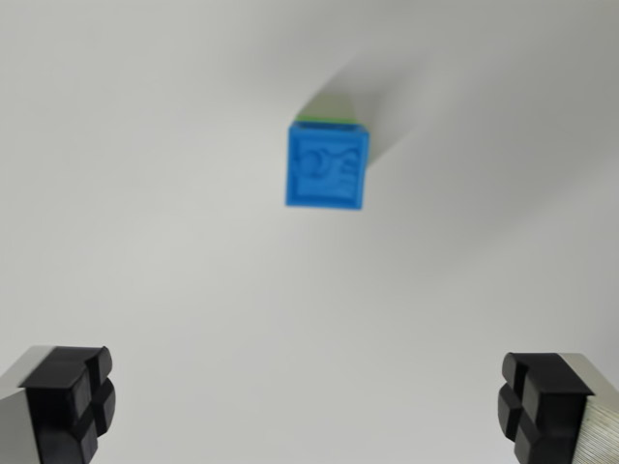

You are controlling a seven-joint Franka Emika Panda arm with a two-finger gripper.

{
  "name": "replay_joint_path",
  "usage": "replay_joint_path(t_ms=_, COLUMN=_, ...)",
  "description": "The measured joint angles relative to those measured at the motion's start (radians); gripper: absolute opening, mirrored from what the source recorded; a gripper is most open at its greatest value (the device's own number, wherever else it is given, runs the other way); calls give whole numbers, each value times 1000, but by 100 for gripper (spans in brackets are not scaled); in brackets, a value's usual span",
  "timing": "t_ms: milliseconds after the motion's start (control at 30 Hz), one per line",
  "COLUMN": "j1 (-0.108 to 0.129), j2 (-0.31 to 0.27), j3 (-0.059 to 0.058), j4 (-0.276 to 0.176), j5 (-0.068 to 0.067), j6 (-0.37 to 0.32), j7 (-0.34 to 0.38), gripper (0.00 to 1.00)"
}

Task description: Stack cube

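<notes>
The wrist view looks straight down on a plain white surface that fills the picture from edge to edge. A blue cube sits a little above the middle of the view, slightly toward the wrist view's right, its top face turned to the camera and bearing a raised relief pattern whose shape is too blurred to read. Along the cube's upper edge a thin green strip shows, and above that a pale sliver, so the blue cube appears to rest on top of something green; how much of that lower thing there is cannot be told, since the blue cube covers nearly all of it. A soft grey shadow spreads from the stack toward the upper right. The gripper is spread wide: its two black fingertip pads stand in the lower corners of the view, one at the wrist view's left and one at the wrist view's right, each backed by a pale metal finger, with bare white surface between them. Nothing lies between the pads, and they hold nothing. The blue cube is well apart from both pads, lying ahead of the open gap rather than within it.
</notes>
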Motion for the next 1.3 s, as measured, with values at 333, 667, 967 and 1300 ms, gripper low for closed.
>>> replay_joint_path(t_ms=333, j1=0, j2=-16, j3=0, j4=39, j5=0, j6=-55, j7=0, gripper=100)
replay_joint_path(t_ms=667, j1=0, j2=-21, j3=0, j4=51, j5=0, j6=-72, j7=0, gripper=100)
replay_joint_path(t_ms=967, j1=0, j2=-20, j3=0, j4=51, j5=0, j6=-72, j7=0, gripper=100)
replay_joint_path(t_ms=1300, j1=0, j2=-20, j3=0, j4=51, j5=0, j6=-72, j7=0, gripper=100)
